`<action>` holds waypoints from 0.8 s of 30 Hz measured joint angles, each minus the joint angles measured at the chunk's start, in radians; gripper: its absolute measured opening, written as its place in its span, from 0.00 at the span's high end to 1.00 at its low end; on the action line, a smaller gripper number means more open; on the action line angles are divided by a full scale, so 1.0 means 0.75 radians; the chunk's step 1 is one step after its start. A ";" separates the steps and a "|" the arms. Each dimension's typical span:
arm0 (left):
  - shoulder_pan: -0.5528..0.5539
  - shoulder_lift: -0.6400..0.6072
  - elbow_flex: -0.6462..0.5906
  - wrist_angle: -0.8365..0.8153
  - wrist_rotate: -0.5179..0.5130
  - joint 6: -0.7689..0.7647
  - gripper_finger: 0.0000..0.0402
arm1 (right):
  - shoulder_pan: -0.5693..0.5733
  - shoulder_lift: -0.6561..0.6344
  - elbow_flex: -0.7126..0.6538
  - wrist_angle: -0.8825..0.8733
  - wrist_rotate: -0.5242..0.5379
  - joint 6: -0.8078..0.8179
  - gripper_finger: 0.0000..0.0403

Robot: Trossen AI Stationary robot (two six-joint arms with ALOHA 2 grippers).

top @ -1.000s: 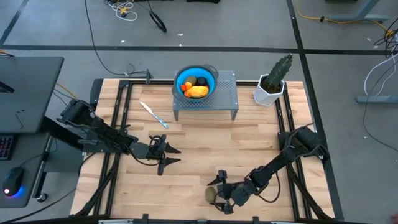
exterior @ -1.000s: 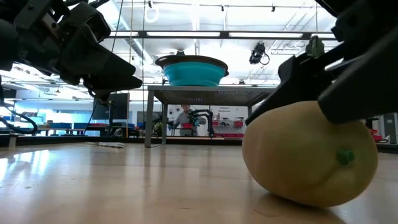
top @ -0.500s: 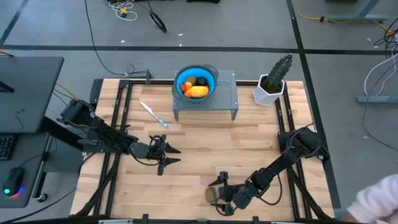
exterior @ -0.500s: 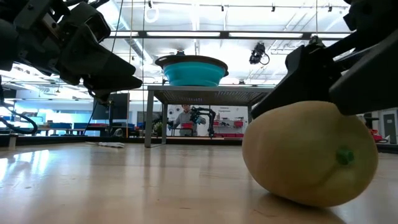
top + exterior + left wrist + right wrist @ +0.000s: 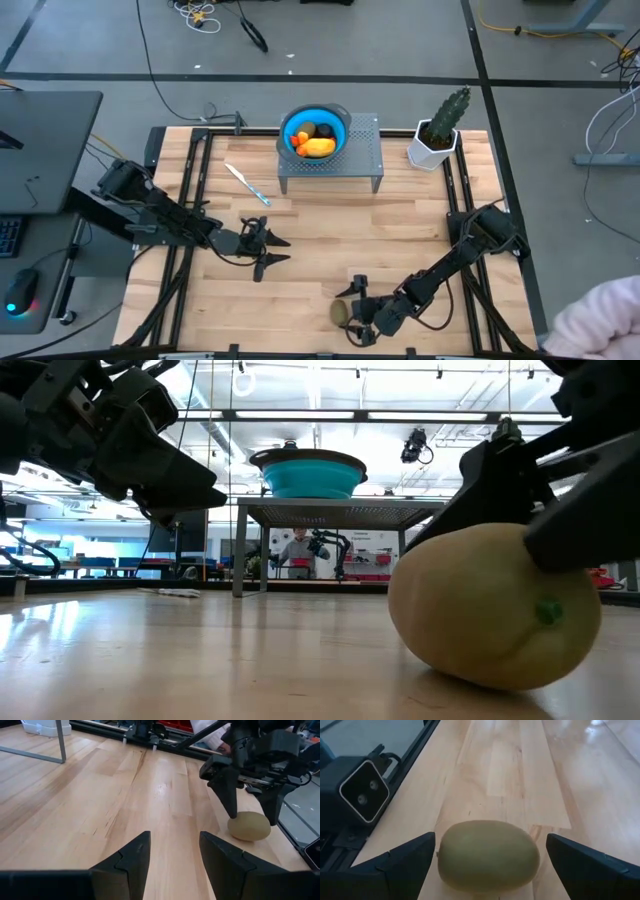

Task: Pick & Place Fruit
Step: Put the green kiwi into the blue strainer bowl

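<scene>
Near the counter's [image 5: 320,240] front edge, the olive-brown fruit [image 5: 488,855] lies on the wood between the right gripper's [image 5: 352,310] spread fingers [image 5: 400,865], seemingly not touching them. Left gripper [image 5: 275,249] hovers mid-counter, fingers spread too.

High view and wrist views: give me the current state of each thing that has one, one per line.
Right gripper: open, fingers straddling the kiwi, not closed on it.
Kiwi: lying on the table near its front edge, not lifted.
Left gripper: open, empty, mid-table.
Blue bowl: upright on the metal stand, holding fruit.
Cactus: upright in its white pot.
White-and-blue stick tool: lying flat.
</scene>
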 joint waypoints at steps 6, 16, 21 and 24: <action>0.000 0.000 0.000 0.001 0.000 -0.011 0.56 | 0.008 0.001 0.020 -0.022 0.000 -0.009 0.03; 0.000 0.000 0.000 0.002 0.000 -0.021 0.56 | 0.007 0.041 0.045 -0.049 0.010 -0.009 0.03; -0.001 0.000 0.000 0.002 0.002 -0.022 0.56 | 0.007 0.055 0.092 -0.126 0.026 -0.011 0.03; 0.000 0.000 0.000 0.002 0.004 -0.023 0.56 | 0.007 0.055 0.097 -0.141 0.028 0.003 0.03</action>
